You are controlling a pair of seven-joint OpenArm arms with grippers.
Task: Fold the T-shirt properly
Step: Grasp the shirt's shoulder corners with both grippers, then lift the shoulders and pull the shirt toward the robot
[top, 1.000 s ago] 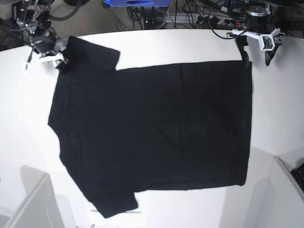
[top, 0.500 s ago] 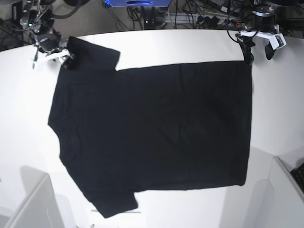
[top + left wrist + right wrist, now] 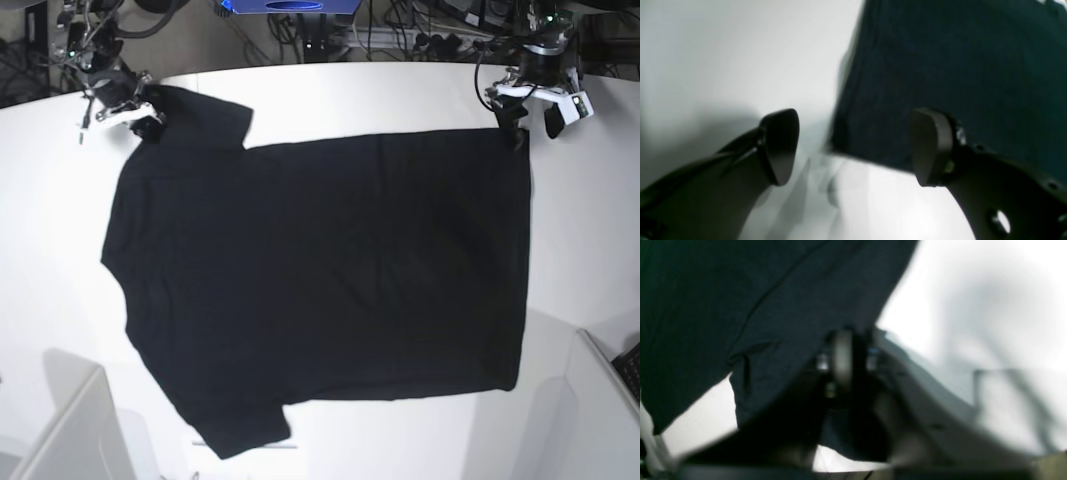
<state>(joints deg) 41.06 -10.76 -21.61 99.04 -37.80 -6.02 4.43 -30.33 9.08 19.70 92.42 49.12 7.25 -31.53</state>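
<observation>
The black T-shirt (image 3: 320, 270) lies spread flat and plain side up on the white table (image 3: 400, 90), sleeves toward the left of the base view. My right gripper (image 3: 143, 116) sits at the far sleeve's outer edge, short of its corner. In the blurred right wrist view it (image 3: 844, 355) is closing on that sleeve's edge, the T-shirt (image 3: 740, 306) draping away from it. My left gripper (image 3: 528, 124) hovers at the far hem corner. In the left wrist view it (image 3: 855, 148) is open, and the T-shirt (image 3: 957, 66) corner reaches into the gap between the fingers.
Pale box-like shapes stand at the near left (image 3: 60, 430) and near right (image 3: 600, 410) corners. Cables and equipment (image 3: 330, 30) crowd the floor behind the table's far edge.
My right gripper moved back along the sleeve toward its corner and is closing there. My left gripper came down a little over the hem corner, still open.
</observation>
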